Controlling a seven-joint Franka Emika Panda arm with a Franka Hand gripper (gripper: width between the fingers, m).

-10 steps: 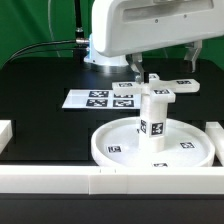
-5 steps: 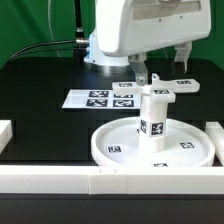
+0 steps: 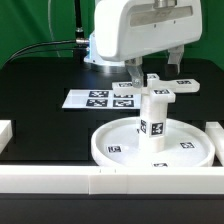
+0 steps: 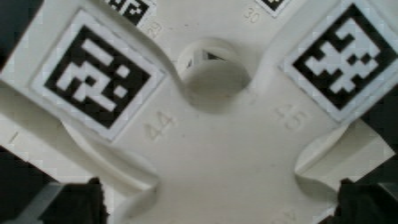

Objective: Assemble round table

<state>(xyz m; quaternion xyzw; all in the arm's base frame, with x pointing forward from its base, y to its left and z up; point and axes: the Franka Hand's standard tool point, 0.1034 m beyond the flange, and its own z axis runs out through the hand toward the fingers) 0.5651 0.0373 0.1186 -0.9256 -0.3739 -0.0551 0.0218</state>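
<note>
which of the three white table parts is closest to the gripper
The cross-shaped foot, sitting atop the upright leg directly beneath the open gripper. The leg is below it, and the round disc lies lowest.

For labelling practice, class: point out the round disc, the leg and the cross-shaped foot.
round disc [image 3: 125, 134]: exterior view, bare floor.
leg [image 3: 152, 108]: exterior view, upper side wall.
cross-shaped foot [image 3: 160, 91]: exterior view, its centre.

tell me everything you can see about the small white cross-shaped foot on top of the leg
The small white cross-shaped plastic foot sits level on top of the short thick white cylinder leg, which stands upright in the large rimmed white round disc. Its arms carry black-and-white square tags; the wrist view shows a smooth, flat centre. The claw hangs just above it, open, not clamped on it.
</note>
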